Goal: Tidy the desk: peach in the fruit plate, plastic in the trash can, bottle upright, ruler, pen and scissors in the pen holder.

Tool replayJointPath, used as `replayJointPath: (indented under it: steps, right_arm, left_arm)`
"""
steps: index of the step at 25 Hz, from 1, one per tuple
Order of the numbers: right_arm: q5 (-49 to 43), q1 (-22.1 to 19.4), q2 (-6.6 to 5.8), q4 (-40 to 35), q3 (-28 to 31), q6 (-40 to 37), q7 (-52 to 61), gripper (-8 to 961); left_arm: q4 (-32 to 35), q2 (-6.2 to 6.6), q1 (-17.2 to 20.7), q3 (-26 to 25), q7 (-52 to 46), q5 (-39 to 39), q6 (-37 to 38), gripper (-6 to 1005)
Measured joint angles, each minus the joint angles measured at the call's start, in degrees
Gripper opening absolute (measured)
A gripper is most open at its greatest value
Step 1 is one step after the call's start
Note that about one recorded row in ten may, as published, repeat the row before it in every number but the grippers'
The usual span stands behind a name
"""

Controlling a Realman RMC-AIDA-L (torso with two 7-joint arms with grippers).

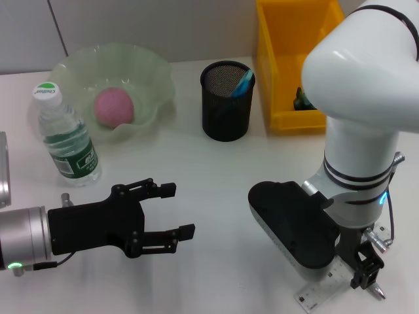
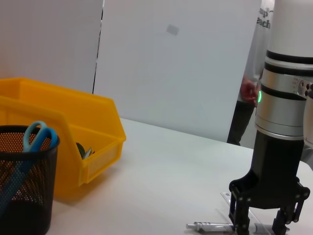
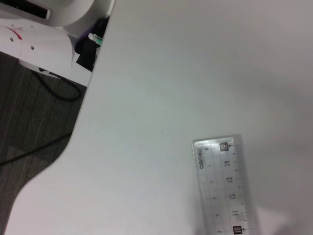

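Note:
A pink peach (image 1: 114,106) lies in the green fruit plate (image 1: 157,72). Beside it the bottle (image 1: 65,137) stands upright. The black mesh pen holder (image 1: 227,104) holds blue-handled scissors (image 1: 243,81), which also show in the left wrist view (image 2: 36,137). My right gripper (image 2: 260,224) is down at the table near the front right edge, fingers apart, over the pen (image 2: 208,226) and the clear ruler (image 3: 222,188). The left gripper (image 1: 178,210) hovers open and empty at the front left. A dark green item (image 1: 302,98) lies in the yellow trash can (image 1: 288,121).
The table's front edge runs close to the ruler, with dark floor (image 3: 34,112) beyond it. The yellow bin stands right of the pen holder at the back. My right arm (image 1: 360,131) hides much of the front right.

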Motion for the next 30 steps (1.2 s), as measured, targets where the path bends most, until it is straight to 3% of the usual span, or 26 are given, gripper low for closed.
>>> replayJointPath:
  steps: [20, 30]
  right_arm:
    - [-0.22, -0.06, 0.00, 0.62, -0.81, 1.71, 0.54, 528]
    - [-0.29, -0.21, 0.00, 0.77, -0.34, 2.31, 0.55, 384]
  left_arm:
    - [0.00, 0.00, 0.00, 0.00, 0.00, 0.00, 0.08, 861]
    - [0.00, 0.00, 0.00, 0.00, 0.00, 0.00, 0.10, 861]
